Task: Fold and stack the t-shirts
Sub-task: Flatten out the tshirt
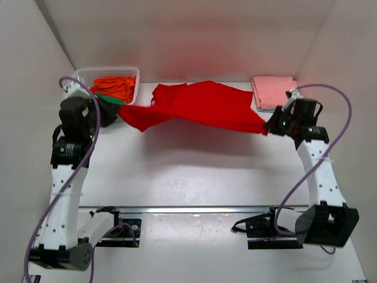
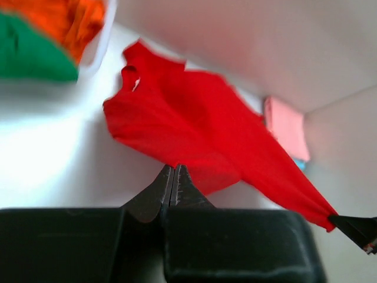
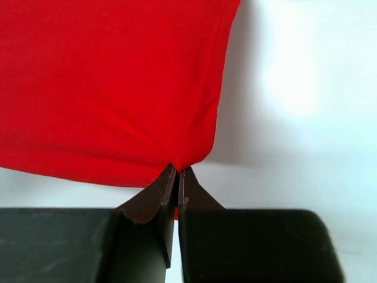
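A bright red t-shirt (image 1: 203, 106) hangs stretched above the table between both grippers. My left gripper (image 1: 116, 113) is shut on its left end, next to the basket. In the left wrist view the shut tips (image 2: 174, 168) pinch the lower edge of the red t-shirt (image 2: 194, 130). My right gripper (image 1: 269, 126) is shut on the right corner. The right wrist view shows a corner of the red t-shirt (image 3: 118, 82) nipped between the tips (image 3: 177, 169). A folded salmon pink t-shirt (image 1: 272, 90) lies at the back right, on a light blue one (image 1: 260, 109).
A white lattice basket (image 1: 132, 72) at the back left holds an orange t-shirt (image 1: 115, 86) and a green one (image 1: 113, 99). White walls close in the back and both sides. A metal rail (image 1: 194, 209) runs across the near edge between the arm bases.
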{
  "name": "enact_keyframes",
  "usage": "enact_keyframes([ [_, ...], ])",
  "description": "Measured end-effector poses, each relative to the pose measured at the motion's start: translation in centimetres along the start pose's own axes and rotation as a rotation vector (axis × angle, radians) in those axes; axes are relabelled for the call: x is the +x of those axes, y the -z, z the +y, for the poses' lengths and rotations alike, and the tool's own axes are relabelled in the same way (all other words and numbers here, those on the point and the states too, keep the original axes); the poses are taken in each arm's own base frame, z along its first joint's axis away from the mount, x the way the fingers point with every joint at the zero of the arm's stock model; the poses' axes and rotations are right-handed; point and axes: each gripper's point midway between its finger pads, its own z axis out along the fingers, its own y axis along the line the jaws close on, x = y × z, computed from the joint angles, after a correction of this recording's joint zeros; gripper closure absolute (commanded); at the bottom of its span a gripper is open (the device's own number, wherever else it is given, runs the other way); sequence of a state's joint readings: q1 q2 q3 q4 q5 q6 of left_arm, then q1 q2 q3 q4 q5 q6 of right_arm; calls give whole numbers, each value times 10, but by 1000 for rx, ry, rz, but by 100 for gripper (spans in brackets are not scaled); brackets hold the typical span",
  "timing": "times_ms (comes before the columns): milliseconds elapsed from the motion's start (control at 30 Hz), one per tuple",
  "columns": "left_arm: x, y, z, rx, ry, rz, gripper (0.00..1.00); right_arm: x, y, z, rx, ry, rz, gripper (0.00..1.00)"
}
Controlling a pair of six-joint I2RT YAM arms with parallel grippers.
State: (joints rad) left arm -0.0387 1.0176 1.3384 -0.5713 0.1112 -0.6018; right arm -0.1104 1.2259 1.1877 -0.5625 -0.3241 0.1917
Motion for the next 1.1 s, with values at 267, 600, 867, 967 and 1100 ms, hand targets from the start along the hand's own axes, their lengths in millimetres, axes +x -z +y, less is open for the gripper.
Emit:
enact_keyframes([
  [267, -18, 64, -33, 40, -15, -52, 100, -4, 83, 30, -6, 14, -115, 100],
  [600, -170, 164, -151, 349, -37, -448, 100, -156, 220, 113, -130, 166, -613, 100],
  [867, -134, 60, -127, 269, -61, -268, 100, -150, 123, 93, -139, 124, -432, 100],
  [967, -123, -17, -108, 195, -72, -179, 100, -141, 55, 73, -117, 86, -310, 100],
  [1100, -128, -119, -87, 143, -68, -113, 100, -139, -22, 50, -100, 39, -188, 100],
])
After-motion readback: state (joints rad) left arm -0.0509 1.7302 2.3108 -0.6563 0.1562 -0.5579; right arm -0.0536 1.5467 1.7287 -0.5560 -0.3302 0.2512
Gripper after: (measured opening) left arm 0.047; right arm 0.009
